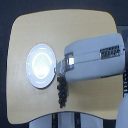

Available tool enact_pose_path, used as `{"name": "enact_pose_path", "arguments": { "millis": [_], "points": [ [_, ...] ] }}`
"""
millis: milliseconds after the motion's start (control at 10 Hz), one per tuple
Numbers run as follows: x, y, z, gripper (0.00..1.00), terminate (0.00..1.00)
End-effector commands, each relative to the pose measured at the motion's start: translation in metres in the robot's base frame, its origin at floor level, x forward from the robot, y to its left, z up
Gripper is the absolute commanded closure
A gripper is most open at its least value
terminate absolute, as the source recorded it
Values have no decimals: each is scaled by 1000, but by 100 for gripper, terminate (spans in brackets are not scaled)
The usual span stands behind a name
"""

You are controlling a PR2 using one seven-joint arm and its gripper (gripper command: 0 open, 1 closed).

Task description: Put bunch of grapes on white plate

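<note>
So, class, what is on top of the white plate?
Nothing lies on the white plate; its face is bare. The bunch of grapes lies beside it, its top hidden under the arm, fingers blurred.

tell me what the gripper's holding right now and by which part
It cannot be told for sure: the gripper sits at the top end of the bunch of grapes, but its fingers are too blurred to confirm a grasp.

Just beside the gripper, toward the exterior view's left, the way is blocked by the white plate. Directly below it the bunch of grapes lies; bare table is left beyond both.
</note>
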Motion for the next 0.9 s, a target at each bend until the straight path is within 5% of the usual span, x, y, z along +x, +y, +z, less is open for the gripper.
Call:
{"name": "enact_pose_path", "arguments": {
  "millis": [0, 800],
  "points": [
    [-18, 17, -46, 0, 0],
    [-16, 18, -71, 0, 0]
  ]
}}
